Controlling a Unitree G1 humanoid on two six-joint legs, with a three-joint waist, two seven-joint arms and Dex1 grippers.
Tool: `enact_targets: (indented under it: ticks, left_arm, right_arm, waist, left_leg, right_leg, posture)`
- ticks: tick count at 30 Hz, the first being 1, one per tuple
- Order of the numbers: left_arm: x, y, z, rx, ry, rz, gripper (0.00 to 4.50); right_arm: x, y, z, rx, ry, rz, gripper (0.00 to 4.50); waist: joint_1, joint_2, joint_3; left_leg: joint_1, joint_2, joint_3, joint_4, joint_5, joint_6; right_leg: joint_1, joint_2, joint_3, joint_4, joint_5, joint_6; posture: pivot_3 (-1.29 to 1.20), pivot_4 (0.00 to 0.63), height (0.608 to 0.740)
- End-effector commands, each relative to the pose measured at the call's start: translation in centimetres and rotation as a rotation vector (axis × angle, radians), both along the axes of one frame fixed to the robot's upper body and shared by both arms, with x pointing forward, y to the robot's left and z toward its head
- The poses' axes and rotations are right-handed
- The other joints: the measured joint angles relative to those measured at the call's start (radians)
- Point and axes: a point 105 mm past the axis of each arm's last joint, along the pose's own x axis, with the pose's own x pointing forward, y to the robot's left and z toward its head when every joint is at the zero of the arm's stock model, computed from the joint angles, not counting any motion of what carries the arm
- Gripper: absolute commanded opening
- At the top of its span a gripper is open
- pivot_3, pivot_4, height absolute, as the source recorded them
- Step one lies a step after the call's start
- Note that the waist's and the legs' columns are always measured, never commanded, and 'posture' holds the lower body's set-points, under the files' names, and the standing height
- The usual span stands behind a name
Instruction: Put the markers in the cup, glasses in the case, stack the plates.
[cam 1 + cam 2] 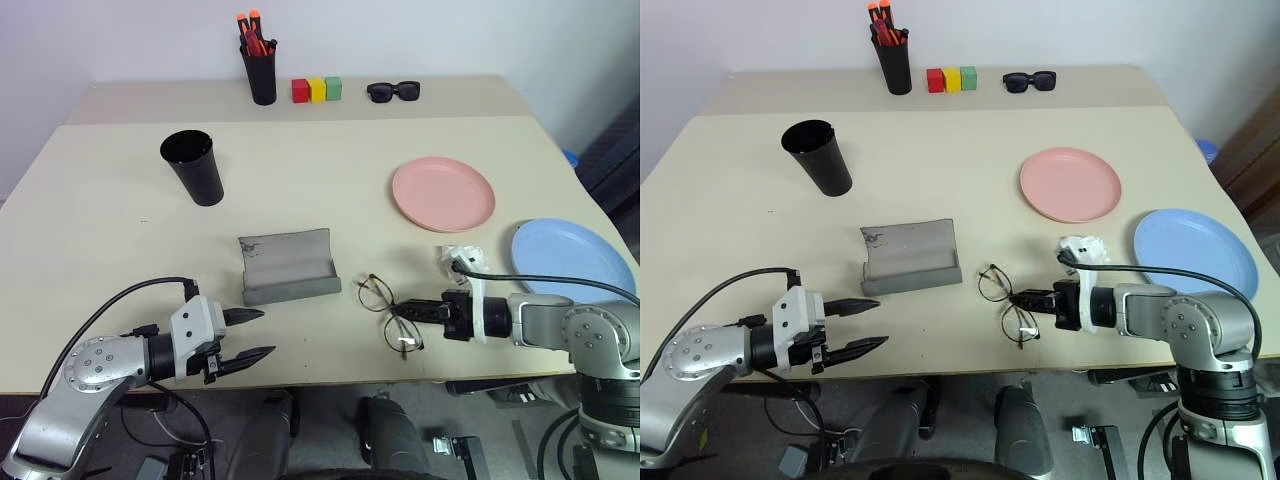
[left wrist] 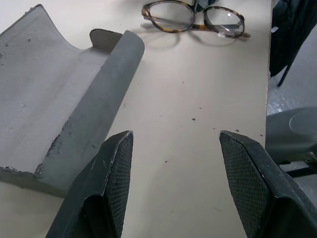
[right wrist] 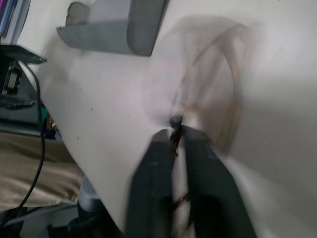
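Glasses (image 1: 389,311) on beige table (image 1: 330,190), right end effector (image 1: 403,312) clamped on them, left end effector (image 1: 254,335) apart

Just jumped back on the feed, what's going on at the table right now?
The right hand has closed on the wire-framed glasses, pinching them at the bridge near the table's front edge. The grey case lies open just to their left. The left hand is open and holds nothing, in front of the case. The pink plate and blue plate lie apart, unstacked. The black cup stands upright.
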Motion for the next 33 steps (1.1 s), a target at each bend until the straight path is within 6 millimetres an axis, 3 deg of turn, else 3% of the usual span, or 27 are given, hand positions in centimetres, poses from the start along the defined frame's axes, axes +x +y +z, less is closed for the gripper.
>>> enact_targets:
  ticks: [1, 4, 8, 12, 15, 19, 23, 27, 33]
  left_arm:
    - [0.1, -0.1, 0.6, -0.004, -0.040, -0.002, 2.83]
    - [0.7, 0.4, 1.0, -0.026, -0.058, 0.049, 2.83]
    - [1.9, 2.0, 1.8, -0.075, -0.138, 0.172, 2.83]
    - [2.7, 4.3, 1.8, -0.112, -0.159, 0.309, 2.83]
    - [2.8, 5.7, 1.9, -0.112, -0.180, 0.381, 2.83]
    - [2.6, 7.1, 2.0, -0.096, -0.201, 0.443, 2.83]
    - [1.9, 7.8, 1.9, -0.092, -0.206, 0.465, 2.83]
    - [1.1, 7.4, 1.9, -0.122, -0.201, 0.463, 2.83]
    - [0.3, 6.0, 1.7, -0.142, -0.160, 0.433, 2.83]
  right_arm:
    - [0.3, 0.0, 0.9, -0.037, -0.064, 0.014, 0.06]
    - [0.7, 0.5, 2.2, -0.072, -0.151, 0.060, 0.06]
    - [1.2, 2.4, 5.6, -0.150, -0.380, 0.207, 0.06]
    - [2.4, 6.5, 9.6, -0.168, -0.650, 0.385, 0.06]
    - [4.5, 9.4, 10.8, -0.214, -0.800, 0.456, 0.06]
    - [6.7, 13.2, 11.1, -0.226, -0.874, 0.504, 0.06]
    - [7.0, 15.9, 10.0, -0.271, -0.937, 0.626, 0.06]
    - [7.7, 16.1, 7.9, -0.340, -0.946, 0.679, 0.06]
    - [7.4, 15.4, 6.9, -0.345, -0.909, 0.696, 0.06]
  waist:
    - [0.000, 0.000, 0.000]
    - [-0.001, 0.000, 0.000]
    - [-0.004, 0.002, 0.001]
    - [-0.008, 0.002, 0.001]
    - [-0.009, 0.002, 0.001]
    - [-0.005, 0.001, 0.000]
    - [-0.004, 0.001, 0.000]
    - [-0.006, 0.001, 0.000]
    - [-0.006, 0.001, 0.000]
  left_leg:
    - [0.000, 0.000, 0.000, 0.000, 0.000, 0.000]
    - [0.000, 0.000, 0.000, 0.000, -0.001, -0.001]
    - [0.000, 0.000, 0.001, 0.000, -0.001, -0.001]
    - [0.000, 0.001, 0.001, -0.001, -0.001, 0.000]
    - [0.000, 0.002, 0.002, -0.001, 0.000, 0.000]
    - [0.000, 0.001, 0.002, -0.002, 0.000, 0.001]
    - [0.000, -0.001, 0.001, -0.002, 0.000, 0.000]
    - [0.000, -0.001, 0.001, -0.002, -0.001, -0.001]
    - [0.001, 0.000, 0.001, -0.002, -0.001, -0.001]
  right_leg:
    - [0.000, 0.000, 0.000, 0.000, 0.000, 0.000]
    - [0.000, 0.000, 0.000, 0.000, 0.000, 0.000]
    - [-0.001, 0.000, 0.000, 0.000, 0.000, 0.000]
    - [-0.002, 0.000, 0.000, -0.001, 0.000, 0.000]
    - [-0.002, 0.001, 0.000, 0.000, 0.000, 0.000]
    - [-0.005, 0.000, -0.001, -0.002, 0.000, 0.000]
    - [-0.005, 0.000, 0.000, -0.002, 0.000, 0.000]
    - [-0.006, 0.000, -0.001, -0.001, 0.001, 0.001]
    - [-0.006, 0.001, 0.000, 0.001, 0.000, 0.000]
  posture:
    - [0.00, 0.150, 0.740]
    - [0.00, 0.150, 0.740]
    - [0.00, 0.150, 0.740]
    - [0.00, 0.150, 0.740]
    - [0.00, 0.150, 0.740]
    - [0.00, 0.150, 0.740]
    - [0.00, 0.150, 0.740]
    - [0.00, 0.150, 0.740]
    - [0.00, 0.150, 0.740]
